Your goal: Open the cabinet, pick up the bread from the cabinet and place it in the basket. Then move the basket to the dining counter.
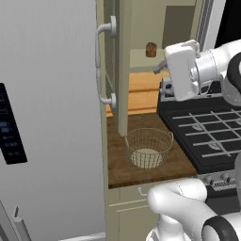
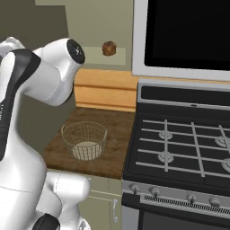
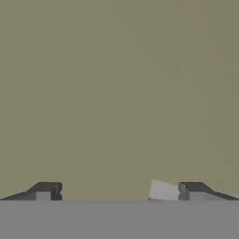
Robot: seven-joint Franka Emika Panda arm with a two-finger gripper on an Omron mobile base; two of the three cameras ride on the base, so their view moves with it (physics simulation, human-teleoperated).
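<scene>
Your basket (image 1: pixel 148 147) sits on the short wooden worktop (image 1: pixel 117 164) with nothing in it, just its pale base showing through the wire. The bread (image 1: pixel 150 49) sits on the cabinet shelf (image 1: pixel 141 59), above and behind the basket. The cabinet (image 1: pixel 123 66) door stands open, edge-on to you, its silver handle (image 1: pixel 104 66) facing the fridge (image 1: pixel 47 117). Your gripper (image 3: pixel 119 191) has its jaws spread wide, holding nothing, pointed at a plain olive surface. The worktop is narrow: fridge wall on one side, stove (image 2: pixel 179 148) edge on the other. The basket sits near the worktop's middle, clear of the stove edge and back from the front lip.
</scene>
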